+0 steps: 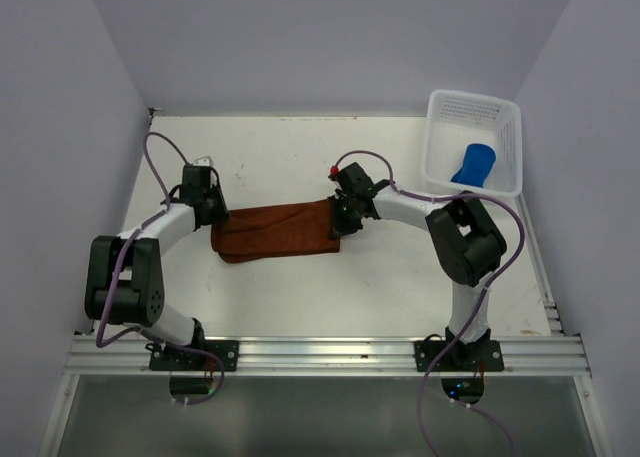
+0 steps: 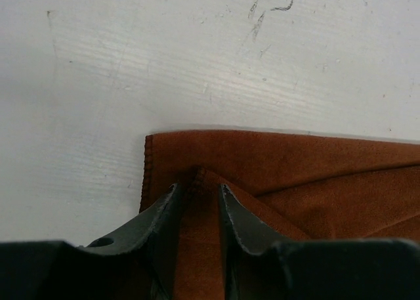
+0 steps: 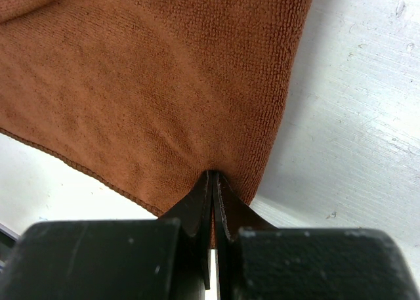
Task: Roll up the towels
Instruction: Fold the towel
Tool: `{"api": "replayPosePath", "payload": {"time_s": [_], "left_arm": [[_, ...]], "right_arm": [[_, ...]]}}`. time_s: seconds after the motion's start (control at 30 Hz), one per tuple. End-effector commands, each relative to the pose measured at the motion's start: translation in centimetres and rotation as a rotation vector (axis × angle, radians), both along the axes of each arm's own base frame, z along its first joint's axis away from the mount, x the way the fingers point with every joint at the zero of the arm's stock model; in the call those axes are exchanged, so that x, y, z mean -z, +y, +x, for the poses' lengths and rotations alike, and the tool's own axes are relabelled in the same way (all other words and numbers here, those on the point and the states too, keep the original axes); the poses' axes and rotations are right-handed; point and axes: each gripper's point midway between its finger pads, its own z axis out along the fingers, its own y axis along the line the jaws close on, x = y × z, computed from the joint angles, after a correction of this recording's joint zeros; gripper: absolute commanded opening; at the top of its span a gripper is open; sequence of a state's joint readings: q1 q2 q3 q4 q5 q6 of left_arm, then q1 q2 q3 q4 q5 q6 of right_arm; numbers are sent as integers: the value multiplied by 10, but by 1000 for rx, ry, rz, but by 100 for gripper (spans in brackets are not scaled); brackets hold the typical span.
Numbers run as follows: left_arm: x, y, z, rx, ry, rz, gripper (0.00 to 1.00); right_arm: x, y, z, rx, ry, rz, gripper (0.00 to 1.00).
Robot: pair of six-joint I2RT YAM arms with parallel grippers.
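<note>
Rust-brown towel (image 1: pixel 278 232) was laid on the tabletop (image 1: pixel 300 157), one edge clenched in the right tool (image 3: pixel 212 175), a fold straddled by the released left tool (image 2: pixel 198 188); blue towel (image 1: pixel 474 164) was seen in the basket (image 1: pixel 500 117) beyond the right tool.

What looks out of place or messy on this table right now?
Nothing spilled or damaged. The rust-brown cloth towel lies slightly askew, with a raised ridge between the left fingers and its other end pinched by the right fingers. Faint dark scuffs mark the white table.
</note>
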State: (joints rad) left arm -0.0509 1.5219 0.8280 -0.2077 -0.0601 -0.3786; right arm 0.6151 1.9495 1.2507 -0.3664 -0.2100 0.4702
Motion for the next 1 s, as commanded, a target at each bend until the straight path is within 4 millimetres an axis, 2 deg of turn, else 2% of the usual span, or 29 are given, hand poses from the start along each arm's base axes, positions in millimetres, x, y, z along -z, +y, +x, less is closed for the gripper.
{"api": "replayPosePath", "payload": {"time_s": [0.0, 0.1, 0.13, 0.2, 0.23, 0.27, 0.53, 0.73, 0.77, 0.97], "left_arm": [[0, -6, 10, 23, -33, -46, 31], [4, -6, 9, 25, -22, -43, 27], [6, -6, 8, 25, -15, -41, 19], [17, -5, 3, 22, 36, -35, 11], [19, -4, 2, 21, 45, -30, 3], [22, -3, 0, 19, 60, -27, 0], [9, 9, 4, -21, 20, 23, 0], [-16, 21, 6, -88, -81, 59, 0], [-25, 22, 9, -96, -113, 60, 0], [-37, 28, 9, -145, -160, 68, 0]], "right_arm": [[43, -19, -18, -17, 67, -109, 0], [44, -20, -18, -17, 69, -111, 0], [45, -20, -18, -19, 70, -112, 0], [45, -20, -18, -19, 70, -112, 0], [46, -20, -17, -16, 70, -112, 0], [47, -20, -18, -18, 74, -114, 0], [48, -21, -18, -18, 76, -116, 0], [50, -22, -20, -19, 84, -115, 0], [51, -22, -21, -20, 85, -117, 0], [52, -23, -23, -19, 88, -121, 0]]}}
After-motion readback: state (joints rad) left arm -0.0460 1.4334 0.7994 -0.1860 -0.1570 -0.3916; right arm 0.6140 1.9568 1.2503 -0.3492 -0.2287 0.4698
